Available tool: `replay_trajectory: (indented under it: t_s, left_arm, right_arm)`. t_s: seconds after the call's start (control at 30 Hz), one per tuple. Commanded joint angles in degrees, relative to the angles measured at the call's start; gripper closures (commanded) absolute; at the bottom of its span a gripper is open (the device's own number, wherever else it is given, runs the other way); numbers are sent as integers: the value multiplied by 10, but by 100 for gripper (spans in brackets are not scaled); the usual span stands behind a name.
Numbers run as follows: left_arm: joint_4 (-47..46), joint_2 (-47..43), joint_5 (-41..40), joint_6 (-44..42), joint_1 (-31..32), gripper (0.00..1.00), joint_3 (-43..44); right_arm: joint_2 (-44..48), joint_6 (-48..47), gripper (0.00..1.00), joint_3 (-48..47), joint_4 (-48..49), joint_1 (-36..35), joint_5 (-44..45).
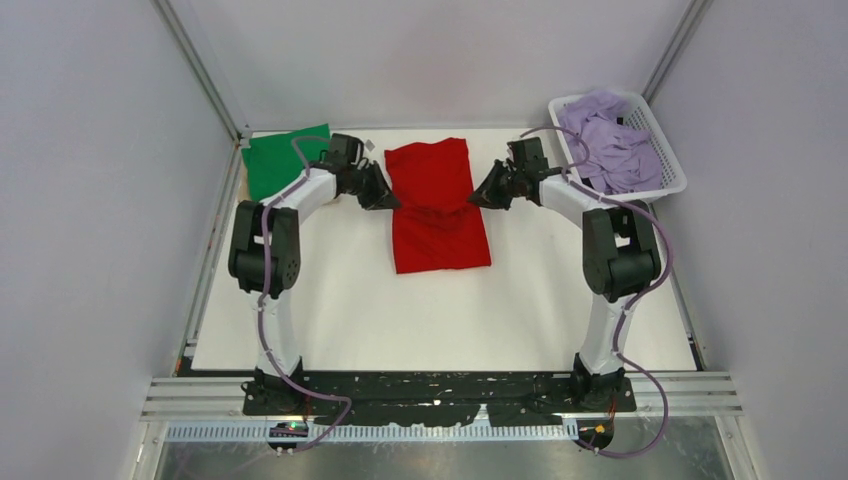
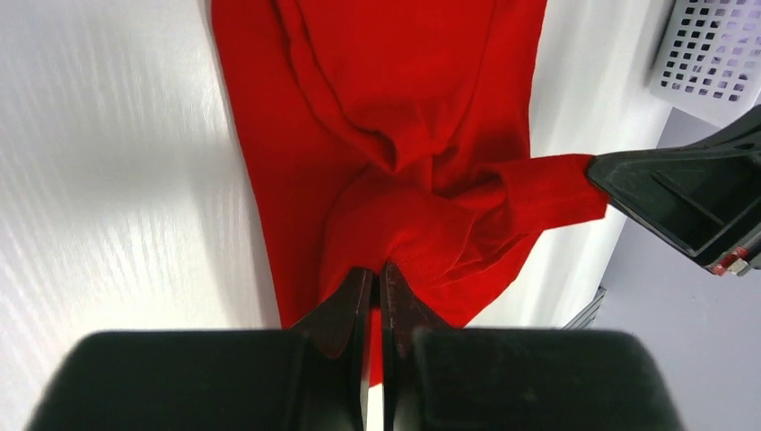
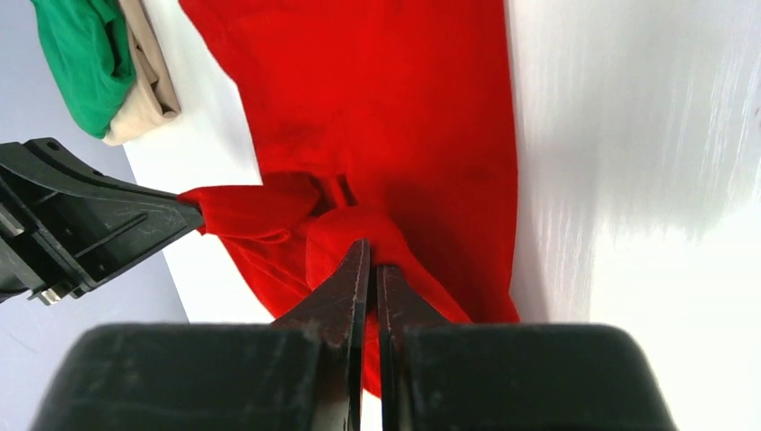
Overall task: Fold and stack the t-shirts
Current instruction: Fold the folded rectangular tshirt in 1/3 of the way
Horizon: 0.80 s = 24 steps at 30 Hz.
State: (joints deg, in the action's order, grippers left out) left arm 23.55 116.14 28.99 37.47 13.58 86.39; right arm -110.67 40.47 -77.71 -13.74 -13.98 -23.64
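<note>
White table (image 1: 350, 310); left gripper (image 2: 377, 274), right gripper (image 3: 370, 253) clamp red t-shirt (image 1: 437, 215); beige shirt (image 3: 153, 85) seemingly under green shirt (image 3: 81, 63)

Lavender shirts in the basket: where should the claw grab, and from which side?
Pinch a raised fold on top of the lavender shirts, coming straight down. They lie crumpled in a heap, and the basket walls would likely block side approaches.

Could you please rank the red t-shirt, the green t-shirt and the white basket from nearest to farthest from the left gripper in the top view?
1. The red t-shirt: pinched in the left gripper, at the centre.
2. The green t-shirt: just beyond it, at the back left.
3. The white basket: far across, at the back right.
</note>
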Motion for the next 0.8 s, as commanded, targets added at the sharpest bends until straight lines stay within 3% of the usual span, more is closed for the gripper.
replay_trajectory:
  t_s: [0.0,0.07,0.17,0.23,0.27,0.33,0.37,0.6,0.77]
  left_arm:
    - [6,34,23,-7,-5,88,58]
    - [5,51,24,-5,-6,77,79]
    - [20,88,30,-3,-12,53,135]
    - [64,113,42,-8,-16,30,192]
    - [77,118,44,-11,-16,22,211]
    - [66,98,44,-15,-16,4,206]
    - [52,72,39,-15,-16,1,183]
    - [27,-77,-7,-39,-11,0,11]
    - [16,-184,-58,-38,-8,0,-142]
  right_arm:
    - [-36,-22,90,-55,17,10,-13]
    - [-56,-31,87,-78,11,15,-16]
    - [-91,-58,80,-142,-7,24,-25]
    - [-117,-80,58,-193,-39,29,-41]
    - [-125,-90,36,-207,-68,30,-45]
    - [-111,-116,10,-223,-90,29,-35]
    - [-102,-130,3,-209,-89,29,-27]
    - [55,-156,5,-18,-23,21,4]
    - [134,-186,5,88,2,-51,0]
